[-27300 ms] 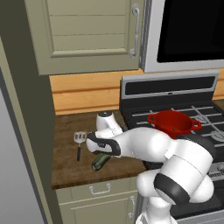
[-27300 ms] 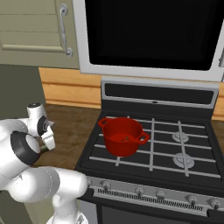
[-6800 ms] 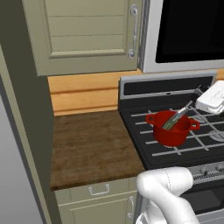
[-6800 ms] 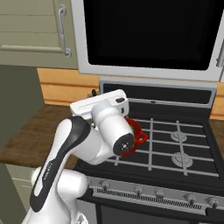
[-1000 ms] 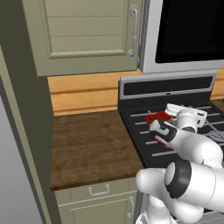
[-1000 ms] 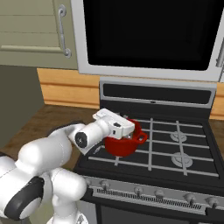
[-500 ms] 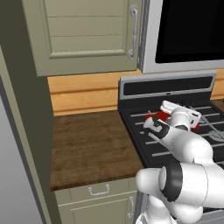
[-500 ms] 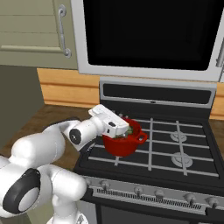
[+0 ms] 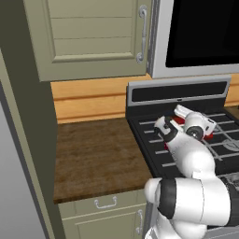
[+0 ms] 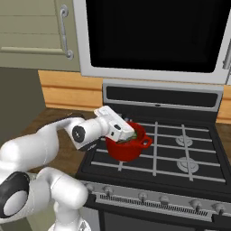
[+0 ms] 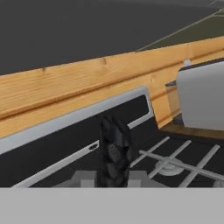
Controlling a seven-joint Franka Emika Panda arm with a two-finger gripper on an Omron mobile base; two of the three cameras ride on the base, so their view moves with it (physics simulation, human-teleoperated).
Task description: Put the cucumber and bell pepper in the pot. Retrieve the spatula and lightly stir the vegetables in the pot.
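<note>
The red pot point(image 10: 130, 152) stands on the stove's front left burner; a strip of its red rim point(image 9: 208, 136) peeks out behind my hand. My gripper point(image 10: 127, 131) lies nearly level over the pot's near rim, pointing across it. In the hand view the gripper point(image 11: 114, 177) is shut, and a rough black bar stands upright in it, which looks like the spatula point(image 11: 114, 140) handle; its head is hidden. A sliver of green, the cucumber point(image 10: 134, 137), shows inside the pot by the fingertips. The bell pepper is hidden.
The black stove point(image 10: 180, 155) has raised grates and a knob row along its front. A wooden counter point(image 9: 98, 156) lies to its left. A microwave point(image 10: 153, 34) hangs low above. A grey-white box point(image 11: 203, 94) stands on the counter beyond the stove's far side.
Long ago my gripper was down at the counter by the spatula and cucumber; it is now over the pot. In the last second the hand only swayed slightly above the rim.
</note>
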